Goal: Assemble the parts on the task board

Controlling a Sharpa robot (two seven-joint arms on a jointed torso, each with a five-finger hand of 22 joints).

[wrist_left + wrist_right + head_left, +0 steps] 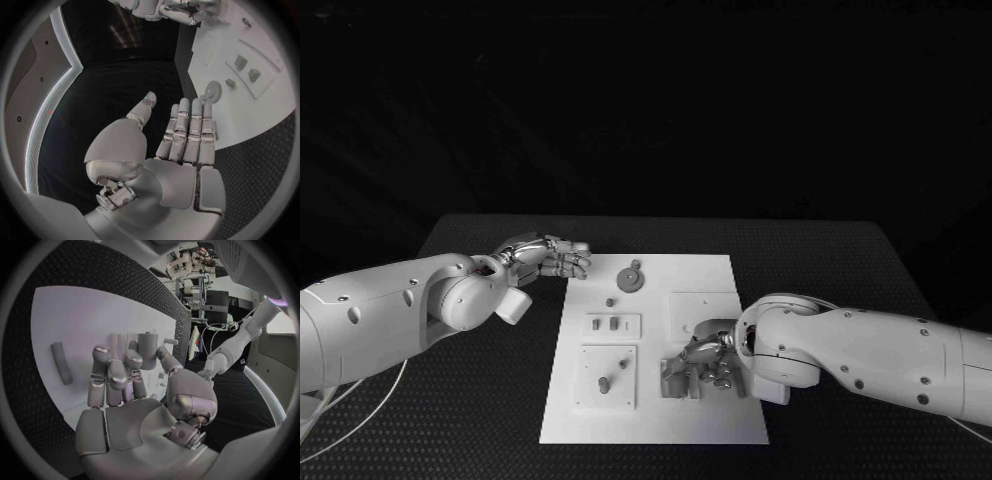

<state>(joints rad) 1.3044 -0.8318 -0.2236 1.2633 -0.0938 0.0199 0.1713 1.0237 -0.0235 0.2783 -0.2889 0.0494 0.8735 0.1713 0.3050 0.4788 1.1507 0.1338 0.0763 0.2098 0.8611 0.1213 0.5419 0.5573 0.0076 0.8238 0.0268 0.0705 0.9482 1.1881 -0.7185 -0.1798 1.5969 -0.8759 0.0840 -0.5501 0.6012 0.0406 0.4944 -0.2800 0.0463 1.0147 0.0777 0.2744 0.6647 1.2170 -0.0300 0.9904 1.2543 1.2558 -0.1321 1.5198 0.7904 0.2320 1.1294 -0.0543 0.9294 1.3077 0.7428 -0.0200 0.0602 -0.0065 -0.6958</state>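
We can't tell if the right silver hand (705, 366) grips anything; its curled fingers hide the near-right of the white rectangular task board (718, 278), over small grey parts (607, 323). Left silver hand (181, 135) hovers empty just off the board's far-left edge, fingers straight, side by side. Black textured table (488, 400), dark room.

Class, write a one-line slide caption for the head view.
Right robot hand works over the white rectangular task board while the left robot hand hovers open beside its far corner.
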